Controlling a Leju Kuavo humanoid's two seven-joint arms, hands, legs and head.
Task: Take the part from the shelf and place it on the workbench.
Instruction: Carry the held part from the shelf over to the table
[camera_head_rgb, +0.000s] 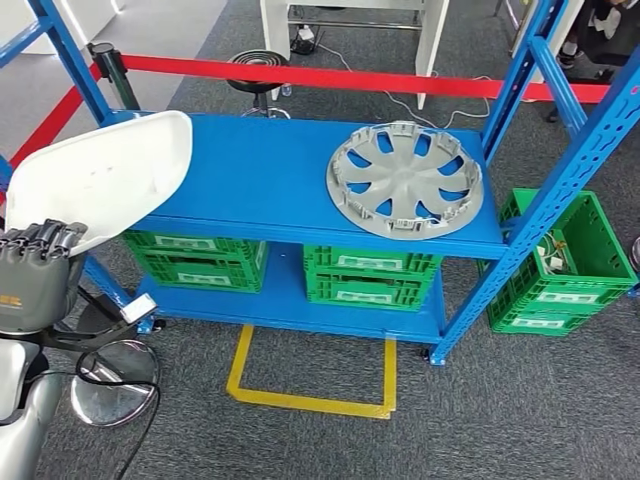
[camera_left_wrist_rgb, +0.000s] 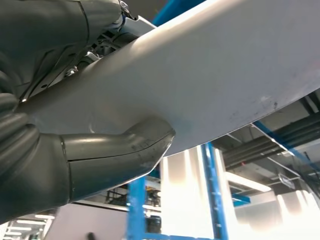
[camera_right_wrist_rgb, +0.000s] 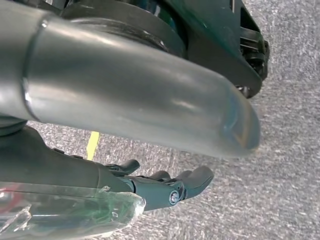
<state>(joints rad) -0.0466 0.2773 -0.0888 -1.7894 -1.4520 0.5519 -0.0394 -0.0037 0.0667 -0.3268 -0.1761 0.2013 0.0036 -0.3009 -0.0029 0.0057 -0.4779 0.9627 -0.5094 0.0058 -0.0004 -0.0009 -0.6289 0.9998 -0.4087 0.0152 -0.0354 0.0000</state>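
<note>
the left hand (camera_head_rgb: 38, 270) holds the white part (camera_head_rgb: 106, 180) up, with the blue shelf (camera_head_rgb: 272, 190) just past it; i cannot tell if the right hand (camera_right_wrist_rgb: 166, 187) is wide or closed.

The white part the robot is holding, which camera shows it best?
The head view: most of the white part shows, with the left robot hand gripping its near end. The left wrist view shows just its pale underside up close. The right wrist view looks at carpet instead.

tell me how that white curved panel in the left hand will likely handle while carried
The white panel keeps its curved shape though the left hand holds only one end, so it is probably stiff. Its surface looks smooth and glossy, so it may slip under the thumb. Most of it sticks out past the grip, so it could swing or tip.
</note>
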